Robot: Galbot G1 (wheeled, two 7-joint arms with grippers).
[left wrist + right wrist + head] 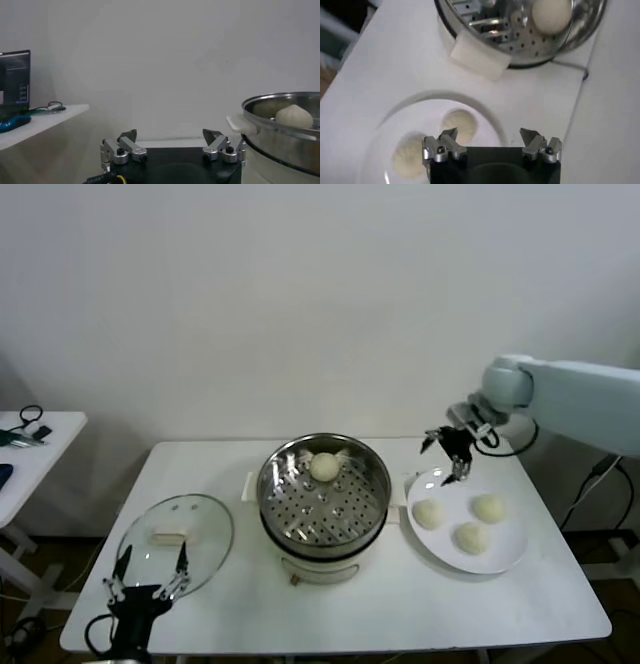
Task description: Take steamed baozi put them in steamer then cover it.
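The steamer point(324, 502) stands mid-table with one steamed baozi point(324, 467) on the far side of its perforated tray; the same baozi point(551, 14) shows in the right wrist view. Three more baozi point(429, 513) point(489, 507) point(471, 537) lie on a white plate point(505, 562) to the right. My right gripper point(448, 448) hovers open and empty over the plate's far left rim, apart from the buns. The glass cover point(176, 542) with its cream handle lies flat on the table's left. At the table's front left edge, just in front of the cover, my left gripper point(146, 578) is parked open.
A white side table point(30, 454) with cables stands to the far left. The steamer's white side handle point(479, 56) juts toward the plate. The right arm reaches in from the right above the table's far corner.
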